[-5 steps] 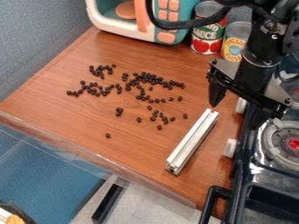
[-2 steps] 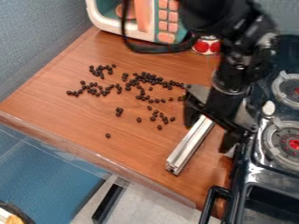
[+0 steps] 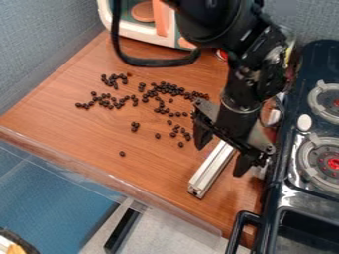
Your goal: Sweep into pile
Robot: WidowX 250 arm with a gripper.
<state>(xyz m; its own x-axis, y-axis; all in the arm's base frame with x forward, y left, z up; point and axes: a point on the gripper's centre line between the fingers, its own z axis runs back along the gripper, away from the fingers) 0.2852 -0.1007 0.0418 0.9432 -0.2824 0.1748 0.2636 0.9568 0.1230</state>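
Note:
The black gripper [image 3: 222, 156] hangs over the right part of the wooden counter, open, with one finger on each side of a silver metal bar [image 3: 210, 170]. The bar lies slanted on the counter, its upper end hidden behind the gripper and its lower end pointing toward the front edge. Small dark beans [image 3: 169, 89] are scattered over the middle and left of the counter, in a loose band with a few strays. One lone bean [image 3: 122, 154] lies nearer the front edge.
A toy stove [image 3: 311, 163] with burners stands along the right side, its black handle [image 3: 245, 221] jutting out low. A teal and white toy microwave [image 3: 136, 27] is at the back, with cans partly hidden by the arm. A clear strip [image 3: 119, 181] edges the counter's front.
From the right back, the arm has come left and toward the front, bringing the gripper over the bar's upper part. Bar and beans look unmoved.

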